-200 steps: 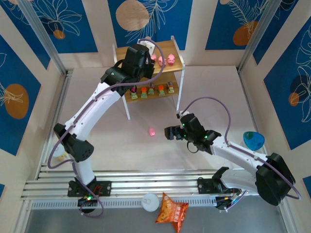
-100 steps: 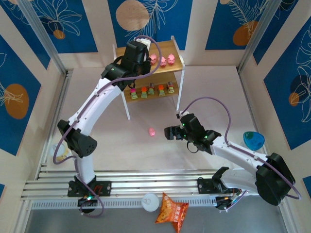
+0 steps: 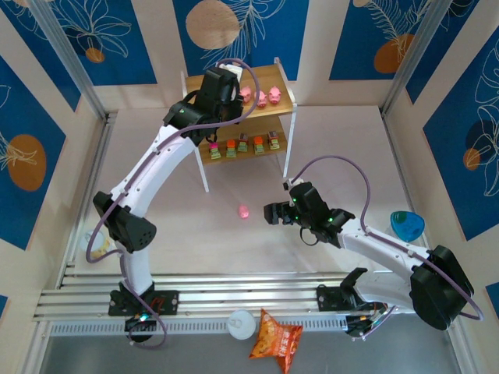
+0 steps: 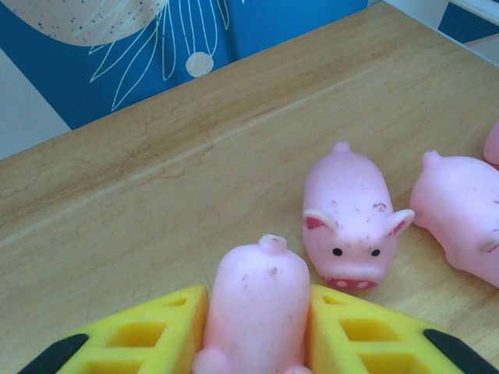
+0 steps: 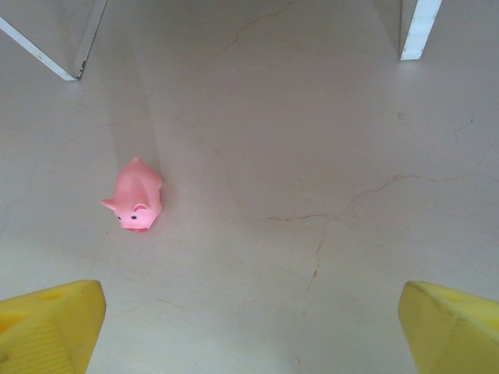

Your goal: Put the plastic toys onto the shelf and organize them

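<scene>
**Left arm settling a pig on the top tier; one pig outstanding on the table**

Change noted: over the last second the left arm has shifted slightly, its wrist edging toward the back of the shelf (image 3: 287,100); the right arm and the loose pig (image 3: 243,211) have stayed where they were.

Left gripper (image 4: 257,312): jaws narrow, with a yellow pad against each flank of the held pig (image 4: 257,300); the pig appears to sit on the top board (image 4: 156,156), tail toward the wall; whether the grip is easing cannot be told from the pictures.

Top board: two pigs (image 4: 355,218) already stand just beside the held one, snouts toward the camera, with the edge of another at the frame's right.

Lower tier: the blocky toys (image 3: 243,146) stand in a row.

Right gripper (image 5: 249,327): jaws wide, holding nothing, hovering over the table (image 5: 327,156); the loose pig lies ahead of it and to its left, well apart from the shelf legs.

Judgement: the placement looks all but complete, with only release remaining; the loose pig is then the last item, and the right gripper is well placed to collect it.
</scene>
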